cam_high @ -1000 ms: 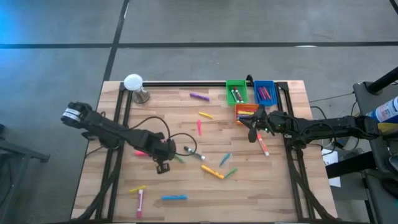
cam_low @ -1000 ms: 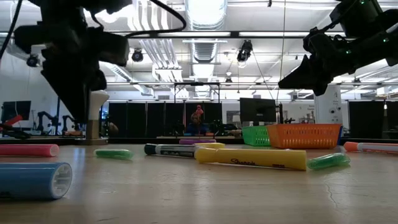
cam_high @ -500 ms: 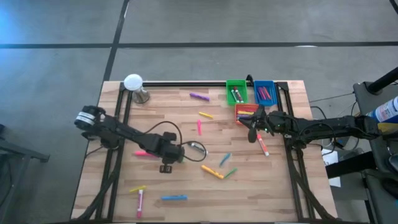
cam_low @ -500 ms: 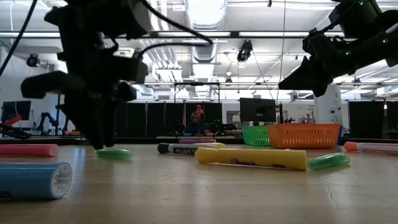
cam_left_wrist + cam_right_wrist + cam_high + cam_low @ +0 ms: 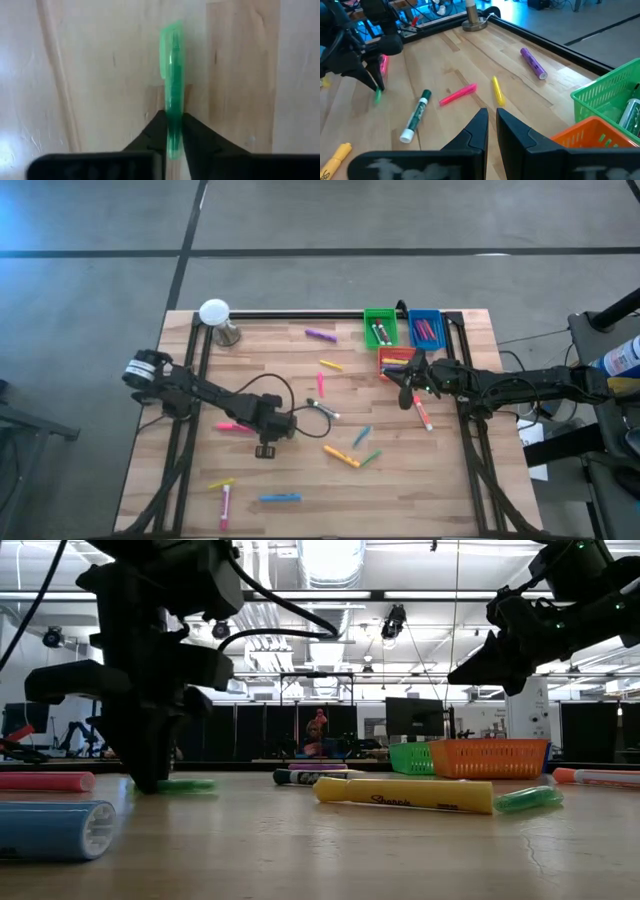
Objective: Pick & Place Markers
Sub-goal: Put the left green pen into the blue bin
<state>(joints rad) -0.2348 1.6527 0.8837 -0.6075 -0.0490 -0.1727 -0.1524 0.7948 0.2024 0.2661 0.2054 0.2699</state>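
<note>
Since the earlier frame, the black-and-white marker (image 5: 322, 410) has been displaced toward frame centre. Left of centre, the left gripper (image 5: 173, 131) is clamped on a green marker (image 5: 173, 85) lying on the table (image 5: 280, 470). At right of centre, the right gripper (image 5: 491, 125) is held closed and empty above scattered markers (image 5: 342, 456).

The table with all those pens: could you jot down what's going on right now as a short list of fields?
Left gripper: down at the table, fingers closed on a green marker lying flat on the wood
Right gripper: raised beside the bins, fingers together, holding nothing
Bins: green bin, blue bin and orange bin at the table's far right, markers inside
Loose markers: scattered over the table, including a yellow marker and a purple marker
</note>
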